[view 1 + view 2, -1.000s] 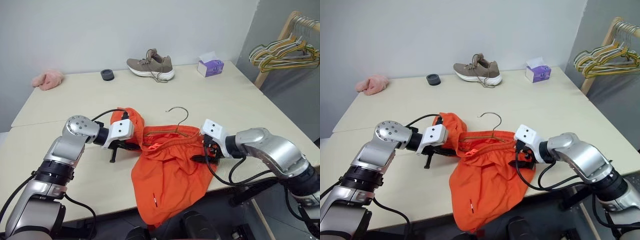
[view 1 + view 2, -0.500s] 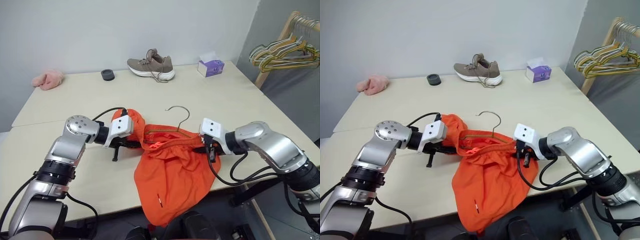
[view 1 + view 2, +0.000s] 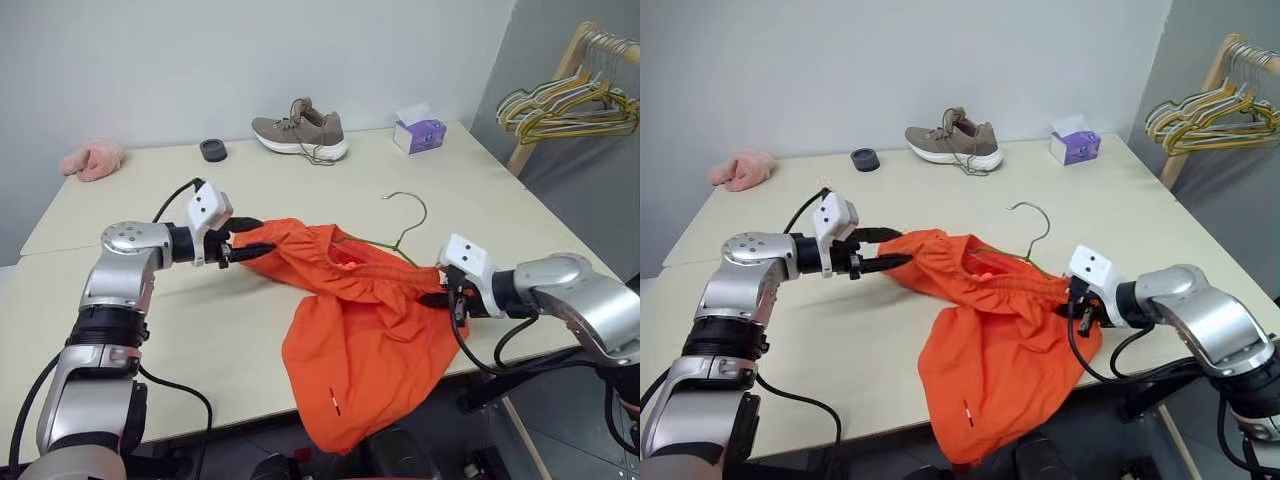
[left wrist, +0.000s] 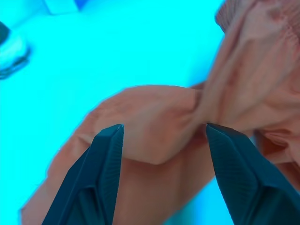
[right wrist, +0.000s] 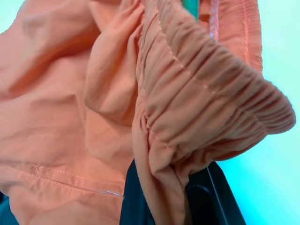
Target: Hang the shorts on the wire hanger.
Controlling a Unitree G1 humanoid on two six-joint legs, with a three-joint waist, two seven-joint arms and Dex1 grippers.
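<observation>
Bright, even light, soft shadows; head views sharp, wrist views perhaps slightly blurred up close.

A pale tabletop [image 3: 300,190] carries a taupe sneaker [image 3: 300,130] at 12 o'clock, a black ring [image 3: 212,150] beside it, a pink cloth [image 3: 93,159] at 10, a purple tissue box [image 3: 420,133] at 1, and orange shorts [image 3: 360,330] draping over the 6 o'clock edge.

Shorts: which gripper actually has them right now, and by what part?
The right gripper is shut on the shorts at the gathered waistband. The left gripper stands open around a fold of the fabric, not clamping it.
</observation>
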